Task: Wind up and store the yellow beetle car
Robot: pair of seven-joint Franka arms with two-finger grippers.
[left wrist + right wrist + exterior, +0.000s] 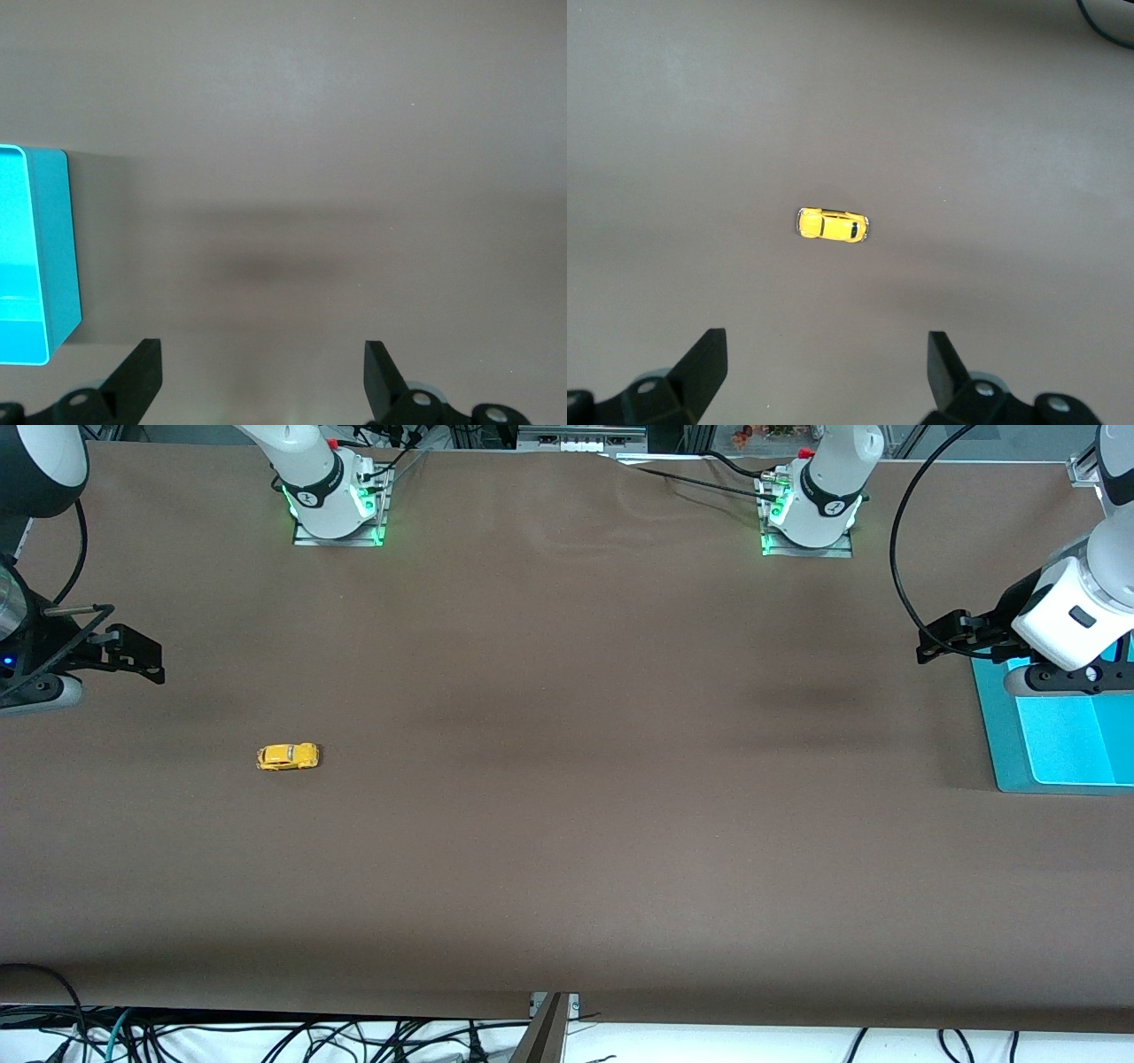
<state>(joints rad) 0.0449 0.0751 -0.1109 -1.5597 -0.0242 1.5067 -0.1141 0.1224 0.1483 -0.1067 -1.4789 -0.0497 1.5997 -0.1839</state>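
Observation:
The yellow beetle car [288,756] stands on its wheels on the brown table, toward the right arm's end. It also shows in the right wrist view [832,226], lying crosswise some way off from the fingers. My right gripper [133,657] is open and empty, up in the air over the table edge at the right arm's end, apart from the car; in the right wrist view [824,367] its fingertips stand wide. My left gripper [948,638] is open and empty, beside the teal box [1054,735]; in the left wrist view [263,372] its fingertips stand wide.
The open teal box sits at the left arm's end of the table, and its corner shows in the left wrist view [49,257]. The two arm bases [337,500] [811,509] stand along the table's edge farthest from the front camera. Cables hang below the near edge.

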